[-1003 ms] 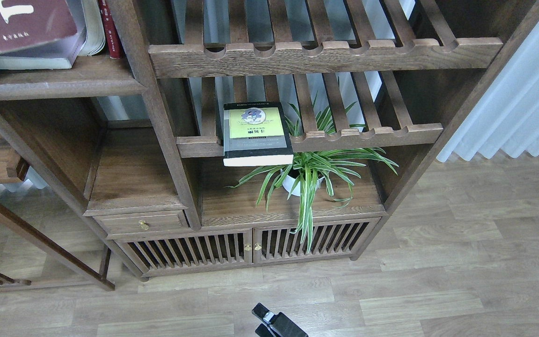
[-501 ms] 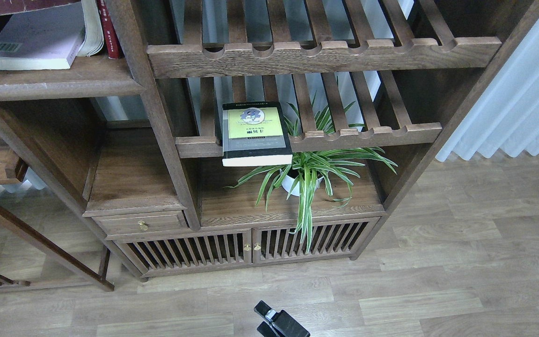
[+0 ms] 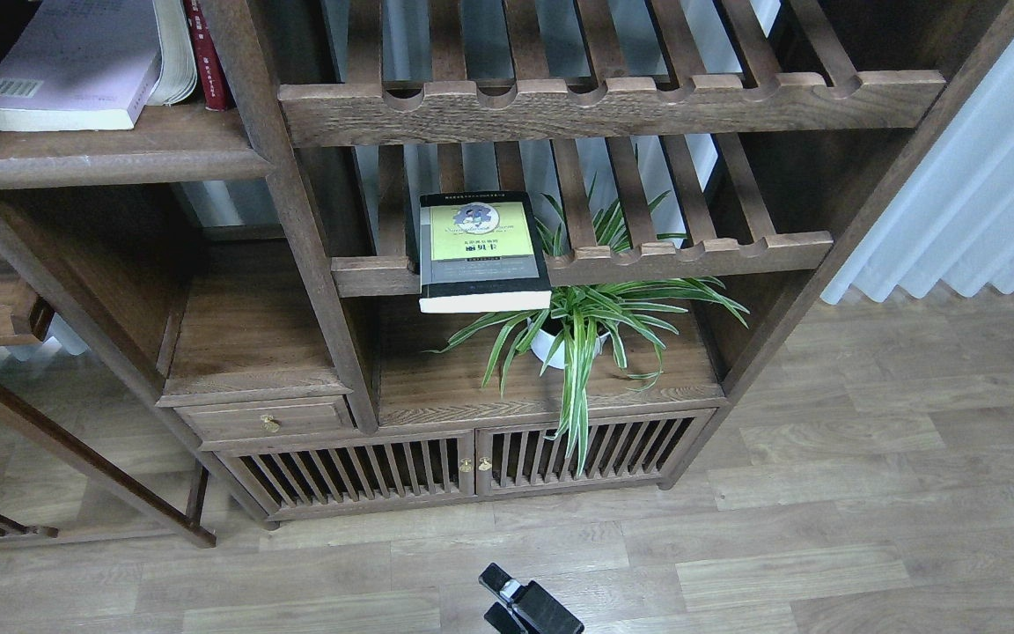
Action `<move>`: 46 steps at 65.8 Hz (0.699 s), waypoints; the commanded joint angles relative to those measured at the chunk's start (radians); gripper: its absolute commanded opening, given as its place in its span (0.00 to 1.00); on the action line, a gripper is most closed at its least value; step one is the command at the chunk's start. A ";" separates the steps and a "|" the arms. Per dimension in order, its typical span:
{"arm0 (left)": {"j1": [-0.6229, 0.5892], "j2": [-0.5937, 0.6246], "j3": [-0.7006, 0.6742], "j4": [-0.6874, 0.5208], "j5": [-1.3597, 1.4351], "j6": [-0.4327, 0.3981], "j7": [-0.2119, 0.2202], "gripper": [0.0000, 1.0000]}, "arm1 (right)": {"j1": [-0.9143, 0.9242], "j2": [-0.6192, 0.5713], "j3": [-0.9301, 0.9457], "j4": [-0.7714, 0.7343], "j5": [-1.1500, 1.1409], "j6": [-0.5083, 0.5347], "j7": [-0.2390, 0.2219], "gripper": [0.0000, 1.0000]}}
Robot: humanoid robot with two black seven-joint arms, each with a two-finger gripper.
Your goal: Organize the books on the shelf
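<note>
The pale lavender-white book (image 3: 76,62) lies flat on the dark brown shelf (image 3: 120,157) at the top left. The black-grey book with the yellow-green panel (image 3: 481,251) lies flat on the lower slatted rack and overhangs its front rail. The maroon book with white characters is out of view. A black gripper part (image 3: 507,592), seemingly of my right arm, pokes in at the bottom edge, low over the floor and far from the books. Its fingers cannot be told apart. My left gripper is out of view.
An open book with curved pages (image 3: 174,53) and a thin red spine (image 3: 206,53) stand by the lavender book. A spider plant in a white pot (image 3: 573,339) stands under the rack. There is a drawer (image 3: 265,421), slatted cabinet doors (image 3: 472,458) and a white curtain (image 3: 982,176) at the right.
The maroon book that covered the lavender book at the top left has risen out of the top of the view, uncovering the lavender cover. The gripper part at the bottom barely moved.
</note>
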 commanded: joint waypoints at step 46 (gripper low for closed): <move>0.001 -0.144 -0.003 0.149 -0.081 0.000 -0.116 0.92 | 0.010 0.000 0.002 0.008 0.001 0.000 0.003 0.96</move>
